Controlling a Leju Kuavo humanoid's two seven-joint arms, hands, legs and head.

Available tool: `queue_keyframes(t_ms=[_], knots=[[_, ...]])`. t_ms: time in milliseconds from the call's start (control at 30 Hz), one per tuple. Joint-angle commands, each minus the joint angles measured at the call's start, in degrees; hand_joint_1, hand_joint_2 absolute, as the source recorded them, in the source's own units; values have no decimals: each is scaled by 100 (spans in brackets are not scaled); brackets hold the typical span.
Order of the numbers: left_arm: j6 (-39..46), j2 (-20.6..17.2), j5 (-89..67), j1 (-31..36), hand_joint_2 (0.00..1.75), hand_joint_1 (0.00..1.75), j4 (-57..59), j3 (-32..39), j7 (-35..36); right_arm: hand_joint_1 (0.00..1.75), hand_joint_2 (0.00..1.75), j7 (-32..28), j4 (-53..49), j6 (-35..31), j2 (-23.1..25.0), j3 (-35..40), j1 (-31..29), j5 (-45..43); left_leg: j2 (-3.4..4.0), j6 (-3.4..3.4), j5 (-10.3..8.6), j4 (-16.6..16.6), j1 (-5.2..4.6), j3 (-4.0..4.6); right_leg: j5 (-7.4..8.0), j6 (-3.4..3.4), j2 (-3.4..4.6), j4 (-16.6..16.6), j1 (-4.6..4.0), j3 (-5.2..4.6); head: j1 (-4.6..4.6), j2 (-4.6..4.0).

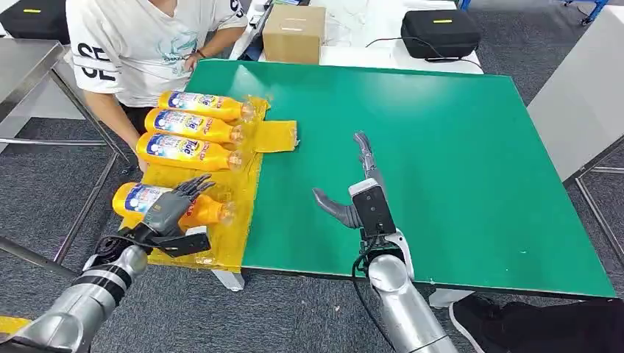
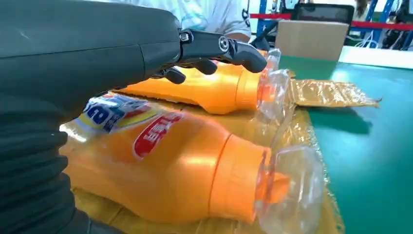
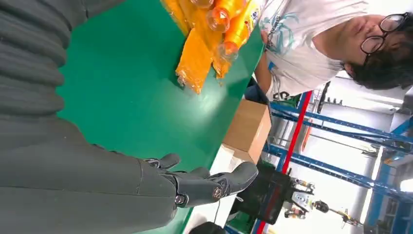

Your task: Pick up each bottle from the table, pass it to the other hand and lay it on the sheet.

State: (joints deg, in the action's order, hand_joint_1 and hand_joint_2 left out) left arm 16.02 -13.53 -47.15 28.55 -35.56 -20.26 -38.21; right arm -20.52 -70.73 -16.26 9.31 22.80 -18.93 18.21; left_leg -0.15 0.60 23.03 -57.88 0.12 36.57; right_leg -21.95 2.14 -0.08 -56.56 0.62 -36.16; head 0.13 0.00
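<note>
Silver arms come in from the near edge of the green worktop (image 1: 456,169). The left hand (image 1: 171,207) hovers over the nearest bottle (image 1: 158,201), fingers stretched forward and apart above its label; the left wrist view shows a gap between the fingers (image 2: 229,48) and the orange plastic, so it holds nothing. That bottle lies on its side on the yellow sheet (image 1: 239,220) at the worktop's left edge, its clear cap (image 1: 227,213) pointing toward the green surface.

The right hand (image 1: 353,191) is raised high over the bare green surface, well apart from the sheet, fingers straight and thumb splayed wide, with nothing in it.

Farther along the sheet three more bottles lie side by side, caps pointing the same way: the second bottle (image 1: 188,151), the third bottle (image 1: 193,125) and the fourth bottle (image 1: 206,106), each close beside its neighbour. A folded flap of the sheet (image 1: 276,136) sticks out onto the green next to them.

Behind those bottles a person in a white printed shirt (image 1: 140,44) sits at the worktop's far left corner. Beyond the far edge stand a cardboard box (image 1: 294,33) and a black case (image 1: 440,33) on a white surface.
</note>
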Motion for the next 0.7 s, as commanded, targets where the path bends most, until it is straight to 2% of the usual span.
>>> queue_keyframes(t_ms=[33,200,433,500,533,600,700], knots=[[-1223,207,1428,-531,175,0,-1338,711,-179,0,175,26,318,23,-91,-104,-164,-39,-2,-2,13,2,4,-27,-12,-4,-3,6,-4,30,0,0],[-1752,561,2685,-743,175,0,-2112,1260,-179,0,175,-23,494,-8,1,-11,-224,-59,-6,-1,6,2,2,-10,-7,-3,-8,4,-2,13,0,0],[-2393,1154,3711,-577,175,0,-2192,1929,-179,0,175,-38,434,-86,78,153,-187,-69,-9,-3,13,-1,3,-19,-13,-6,-9,2,-4,27,0,0],[-2600,1321,3867,-507,175,0,-2117,2048,-179,0,175,-33,424,-85,111,212,-193,-87,-8,-1,2,2,1,3,-3,-2,-8,4,-2,4,0,0],[-2810,1437,4071,-461,175,0,-2081,2112,-88,0,175,-28,431,-87,139,240,-191,-92,-12,-3,13,0,4,-20,-15,-7,-13,3,-5,29,0,0],[-2837,1561,4134,-467,175,0,-2135,2119,-36,0,175,-14,447,-84,178,276,-193,-121,-10,-2,7,0,2,-7,-8,-3,-10,3,-3,14,-2,0],[-2820,1860,4434,-463,175,0,-2132,2108,541,0,175,53,489,-205,204,397,-172,-66,-10,0,3,3,0,-1,-4,-1,-10,4,-1,8,-2,0]])
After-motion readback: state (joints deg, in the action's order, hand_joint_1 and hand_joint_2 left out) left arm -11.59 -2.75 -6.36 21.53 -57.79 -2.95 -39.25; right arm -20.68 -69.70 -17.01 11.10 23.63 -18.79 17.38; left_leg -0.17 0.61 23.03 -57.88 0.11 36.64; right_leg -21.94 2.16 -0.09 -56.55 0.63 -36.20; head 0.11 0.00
